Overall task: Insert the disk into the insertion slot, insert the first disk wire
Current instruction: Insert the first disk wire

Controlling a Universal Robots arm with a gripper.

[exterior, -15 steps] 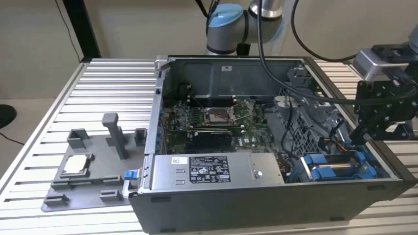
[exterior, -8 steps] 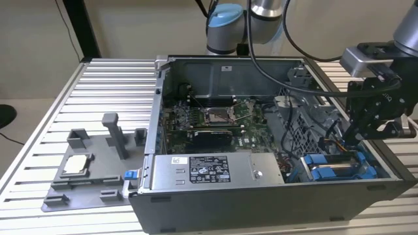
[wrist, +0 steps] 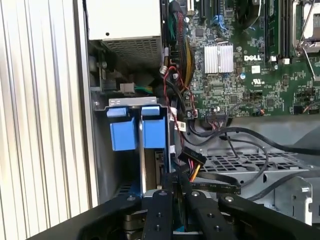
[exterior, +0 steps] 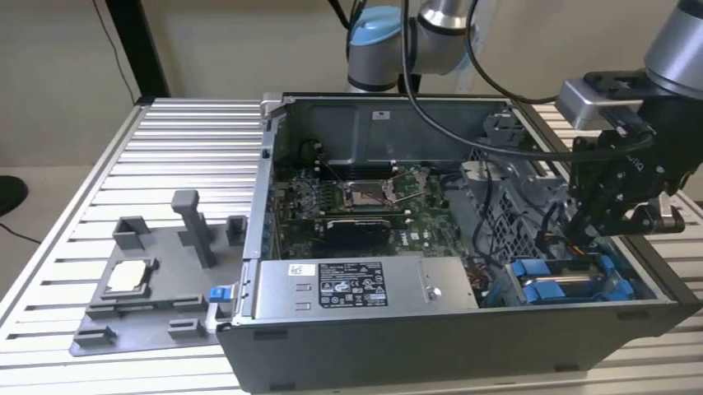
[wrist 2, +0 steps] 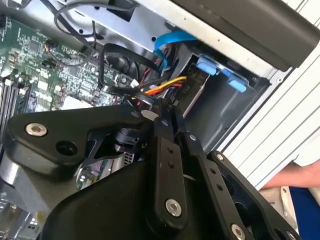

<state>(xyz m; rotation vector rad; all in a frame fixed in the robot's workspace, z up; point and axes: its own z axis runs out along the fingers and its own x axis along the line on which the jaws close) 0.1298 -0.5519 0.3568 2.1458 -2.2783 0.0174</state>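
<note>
The disk sits inside the insertion slot [wrist: 101, 150] at the case's near corner on the exterior view's right. Its blue bracket tabs [wrist: 152, 131] [exterior: 547, 280] [wrist 2: 220, 70] face out and its metal body is mostly hidden. A bundle of yellow, red and orange disk wire [wrist 2: 162, 85] with a black connector [wrist: 192, 159] hangs just beside the bracket. My gripper [exterior: 591, 229] [wrist 2: 161, 111] [wrist: 175, 182] reaches down into the case over the slot. Its fingers are closed together on the black end of that wire bundle.
The grey power-supply box [exterior: 351, 284] lies along the case's front edge, with the motherboard [exterior: 363, 197] behind it. A perforated metal cage [wrist: 235, 165] and black cables crowd the slot. A grey fixture [exterior: 154, 280] stands on the table at the exterior view's left. A person's hand [wrist 2: 295, 177] is outside the case.
</note>
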